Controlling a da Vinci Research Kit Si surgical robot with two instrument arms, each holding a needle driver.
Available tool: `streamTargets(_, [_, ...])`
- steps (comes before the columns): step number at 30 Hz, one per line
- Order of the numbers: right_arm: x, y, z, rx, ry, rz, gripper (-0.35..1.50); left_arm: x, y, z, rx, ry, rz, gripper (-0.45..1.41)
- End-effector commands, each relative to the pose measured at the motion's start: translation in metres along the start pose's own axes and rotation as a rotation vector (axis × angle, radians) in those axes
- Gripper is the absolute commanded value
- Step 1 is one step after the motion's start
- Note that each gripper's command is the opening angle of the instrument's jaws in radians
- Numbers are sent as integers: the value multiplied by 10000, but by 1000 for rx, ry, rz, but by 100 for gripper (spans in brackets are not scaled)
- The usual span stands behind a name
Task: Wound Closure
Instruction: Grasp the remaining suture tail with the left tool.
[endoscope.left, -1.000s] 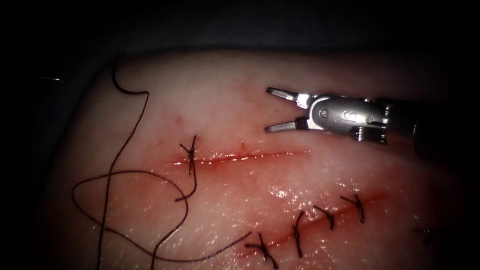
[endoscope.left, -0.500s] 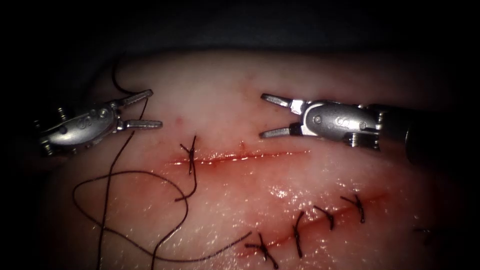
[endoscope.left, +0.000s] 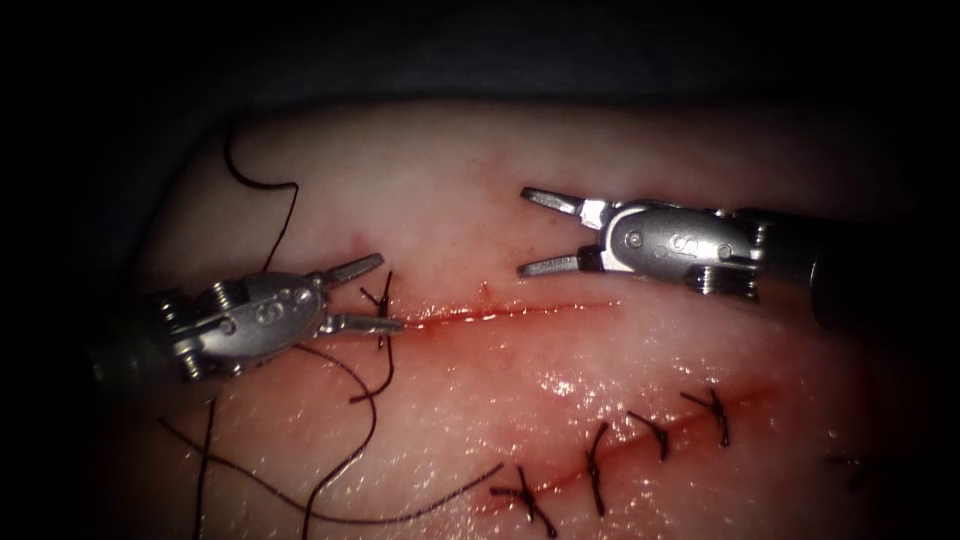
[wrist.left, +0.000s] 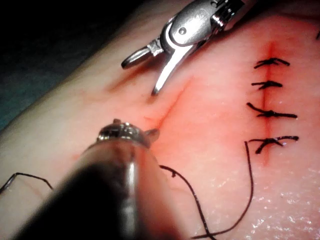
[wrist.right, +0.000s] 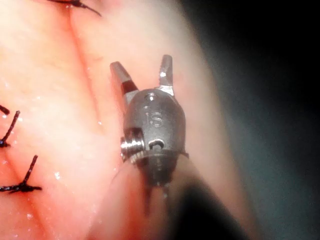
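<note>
Tissue (endoscope.left: 560, 190) cut (endoscope.left: 500, 313) between two open, empty hands.

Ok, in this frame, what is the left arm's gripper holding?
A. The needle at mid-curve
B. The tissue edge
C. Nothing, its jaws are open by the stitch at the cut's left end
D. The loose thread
C: in the endoscope view the left gripper stands open beside the stitch at the cut's left end, gripping nothing.
</note>
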Motion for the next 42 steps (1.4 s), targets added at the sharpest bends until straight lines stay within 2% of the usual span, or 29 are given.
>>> streamTargets(1, [2, 3, 12, -1, 4, -2, 143, 5, 2, 11, -6, -20, 13, 26])
streamTargets(4, [2, 2, 13, -1, 3, 3, 143, -1, 21, 19, -28, -96, 49, 26])
streamTargets(8, [2, 2, 13, -2, 3, 3, 143, -9, 36, 20, -47, -153, 77, 26])
streamTargets(20, [3, 1, 15, -3, 2, 3, 143, -22, 46, -4, 61, -240, 102, 26])
streamTargets(28, [5, 0, 15, -4, 2, 3, 143, -39, 69, -5, 50, -346, 154, 17])
streamTargets(36, [7, -1, 18, -4, -1, 3, 142, -38, 62, -16, 41, -348, 153, 5])
streamTargets(42, [7, -1, 21, -3, -3, 3, 142, -28, 64, -20, 64, -313, 130, 7])
